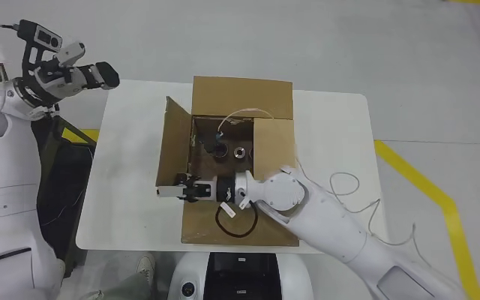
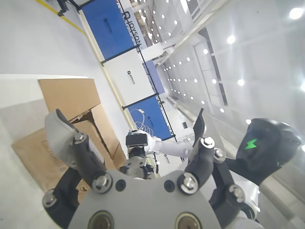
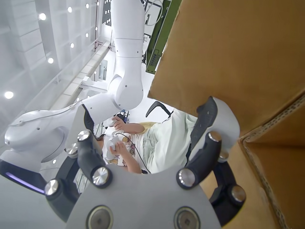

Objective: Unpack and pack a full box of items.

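An open cardboard box point(image 1: 241, 94) stands in the middle of the white table point(image 1: 334, 120), its flaps folded out. Inside it lie a black cable loop point(image 1: 234, 223), a thin white cable point(image 1: 241, 115) and two small round items point(image 1: 222, 153), one dark and one silver. My right gripper point(image 1: 181, 188) is at the near end of the box's left flap point(image 1: 172, 146). It is open, and one finger point(image 3: 209, 113) sits right beside the cardboard flap point(image 3: 233, 44), with nothing between the fingers. My left gripper point(image 1: 105, 74) hangs open point(image 2: 129, 122) in the air beyond the table's far left corner, away from the box point(image 2: 71, 96).
A thin white wire point(image 1: 352, 187) trails over the table to the right of the box. A dark object point(image 1: 64, 176) stands on the floor against the table's left edge. Yellow floor tape point(image 1: 420, 180) runs to the right of the table.
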